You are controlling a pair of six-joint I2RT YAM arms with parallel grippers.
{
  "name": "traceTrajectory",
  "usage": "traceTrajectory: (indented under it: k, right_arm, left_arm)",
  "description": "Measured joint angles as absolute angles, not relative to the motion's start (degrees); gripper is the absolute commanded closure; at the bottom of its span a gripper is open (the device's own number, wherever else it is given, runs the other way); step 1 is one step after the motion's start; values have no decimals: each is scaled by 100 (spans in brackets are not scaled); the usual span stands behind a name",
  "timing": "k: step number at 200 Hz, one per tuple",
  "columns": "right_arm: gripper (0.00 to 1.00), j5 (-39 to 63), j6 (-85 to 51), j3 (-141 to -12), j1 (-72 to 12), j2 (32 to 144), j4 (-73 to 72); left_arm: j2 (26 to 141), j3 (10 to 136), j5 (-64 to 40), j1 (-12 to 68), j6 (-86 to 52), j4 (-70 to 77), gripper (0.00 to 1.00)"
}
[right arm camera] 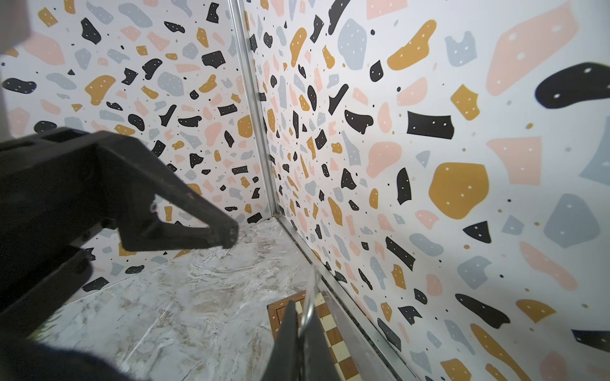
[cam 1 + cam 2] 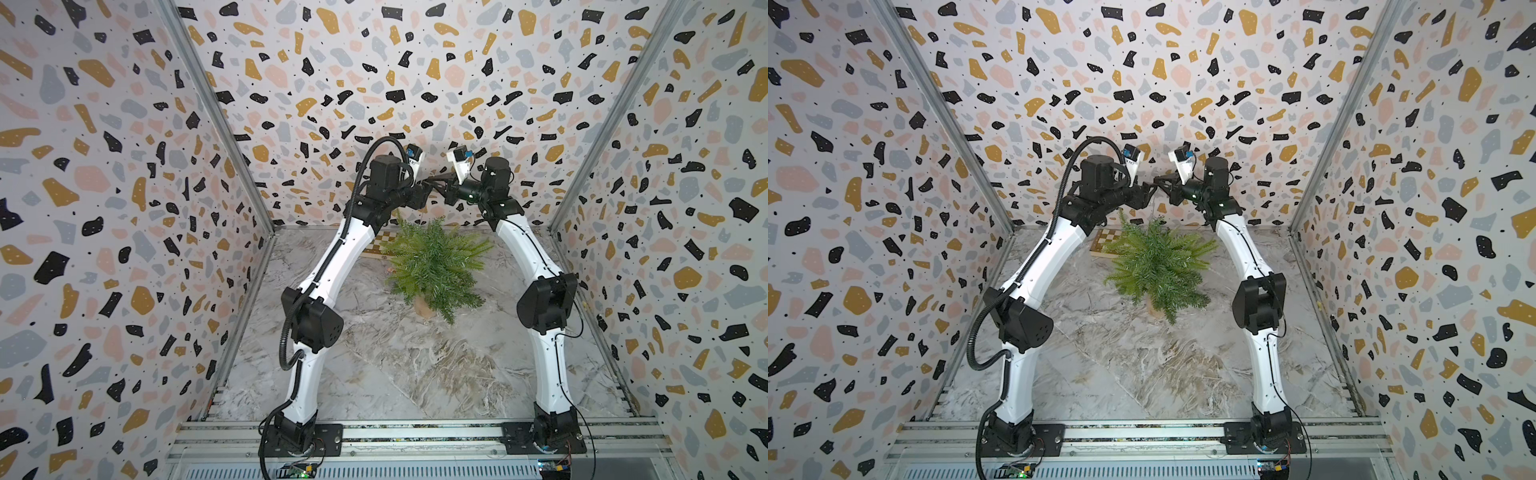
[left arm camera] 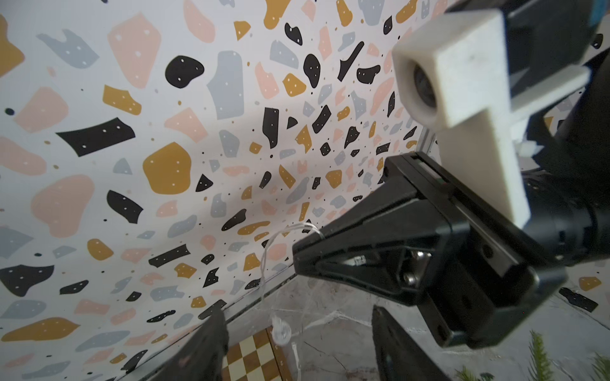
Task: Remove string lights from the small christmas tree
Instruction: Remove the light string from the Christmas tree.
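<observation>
Bright, soft, even light from above in both top views, with only faint shadows on the grey-white marbled tabletop [image 2: 395, 365]. Barely bent straight lines near the edges. In the wrist views, close parts out of focus; thin silvery string lights [image 1: 312, 297] smeared.

A robot test booth in a lab, not a home. Shut in on three sides by flat walls papered with black, gold, pink and grey blotches [image 2: 374, 83], joined at the corners by bare grey metal strips [image 2: 218, 120]. Floored with a grey-and-brown marble-look desk [image 2: 395, 365]. Fronted by long silver metal rails [image 2: 415, 434], with two white-and-black robot arms bolted on, a left arm [image 2: 332, 262] and a right arm [image 2: 525, 249]. Wired up with a ribbed black cable hose [image 2: 284, 338] and a small circuit board with green lights [image 2: 299, 471]. Fitted with a blocky white camera [image 3: 455, 72] on the right wrist.
</observation>
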State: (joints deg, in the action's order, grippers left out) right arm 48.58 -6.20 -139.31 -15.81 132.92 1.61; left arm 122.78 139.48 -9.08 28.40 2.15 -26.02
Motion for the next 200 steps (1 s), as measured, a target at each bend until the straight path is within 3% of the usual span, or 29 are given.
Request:
traceTrajectory:
  k: [79,200]
  right_arm:
    - [100,4644,-788,-13990,-1492,13292,148]
    - [100,4401,-834,-13990,-1413,13292,213]
  left_arm:
    - [10980,13203,-1232,2840,209,-2639,19]
    - [8958,10466,-1431,2067,-340,-2821,23]
